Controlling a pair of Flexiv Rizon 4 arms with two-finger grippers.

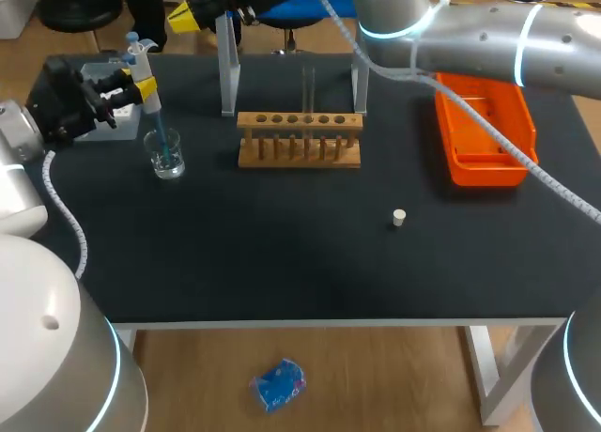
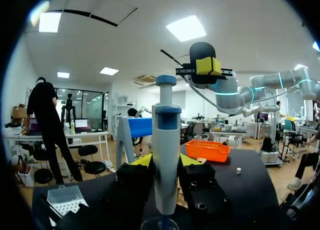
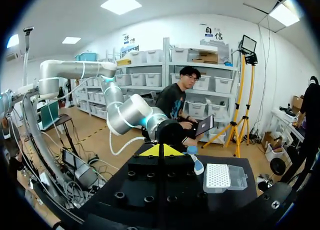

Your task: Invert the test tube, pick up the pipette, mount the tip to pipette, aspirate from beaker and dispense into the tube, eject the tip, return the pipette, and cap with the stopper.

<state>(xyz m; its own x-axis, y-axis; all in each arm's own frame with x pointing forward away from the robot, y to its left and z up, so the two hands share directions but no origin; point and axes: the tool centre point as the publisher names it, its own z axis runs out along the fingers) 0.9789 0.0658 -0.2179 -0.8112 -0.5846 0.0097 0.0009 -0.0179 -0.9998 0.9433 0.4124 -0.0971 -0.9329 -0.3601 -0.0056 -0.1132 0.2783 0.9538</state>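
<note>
Black table (image 1: pixel 282 263) | left fingers (image 1: pixel 148 92) hold pipette (image 1: pixel 141 61) upright in beaker (image 1: pixel 165 157) | right arm (image 1: pixel 470 38) aloft

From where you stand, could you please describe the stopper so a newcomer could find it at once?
On the black table, find the wooden rack in the middle and the orange tray to its right. Nearer the front edge than both lies the stopper: a small white plug, alone on bare tabletop, touching nothing.

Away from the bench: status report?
Left gripper shut on pipette, tip in beaker. Right gripper shut, empty, up at the back. Tube in rack, stopper on table; nothing blocking.
</note>
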